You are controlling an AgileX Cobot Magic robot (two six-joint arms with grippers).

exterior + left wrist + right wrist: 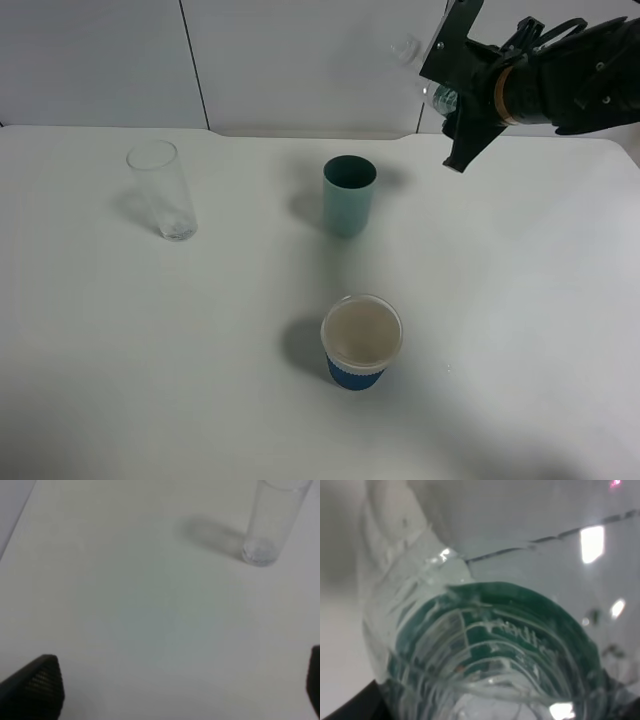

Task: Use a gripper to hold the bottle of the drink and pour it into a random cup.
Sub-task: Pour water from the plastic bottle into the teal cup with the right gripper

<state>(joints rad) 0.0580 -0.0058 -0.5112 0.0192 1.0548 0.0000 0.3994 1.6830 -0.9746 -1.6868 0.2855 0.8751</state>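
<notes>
The right gripper [455, 92], a black arm end with black fingers, is clamped across the body of a small clear plastic bottle with a dark green label [436, 96]. In the right wrist view the bottle [510, 645] fills the frame and its thin wall looks creased. It hangs clear of the white table [520, 330], beyond the plain matte teal-green cup [349, 195] and off to that cup's right, tipped with its capless neck toward the cup's side. Its mouth is not over the teal-green cup's rim. I cannot tell how much drink is inside.

The left gripper [175, 687] has its fingers spread wide and holds nothing. It is well away from a tall clear glass tumbler [165, 190], which stands well to the teal-green cup's left. A white paper cup with a blue sleeve [361, 342] stands in front of the teal-green cup.

The main risk is tipping further before the mouth is above the teal-green cup, which would put drink on the table behind it. The soft wall could buckle under the squeeze and let the bottle twist or slide. Coming in too low could let the neck knock the light cup over.
</notes>
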